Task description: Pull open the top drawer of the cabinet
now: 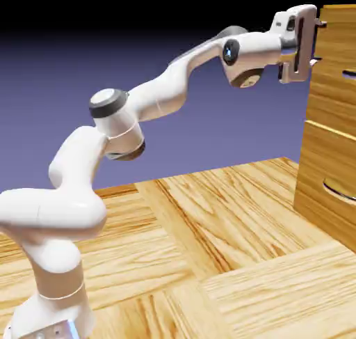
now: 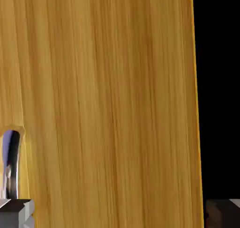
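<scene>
Two fingers of the tool stand spread by the top drawer; its handle lies toward the lower finger, outside the gap, long axis crosswise to the spread.

White arm brightly lit, highlights near blown out; backdrop dim, black at top.

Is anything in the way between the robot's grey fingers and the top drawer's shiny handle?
Nothing I can see. The open grey fingers face the honey-brown wooden top drawer, its silvery metal handle near one.
</scene>
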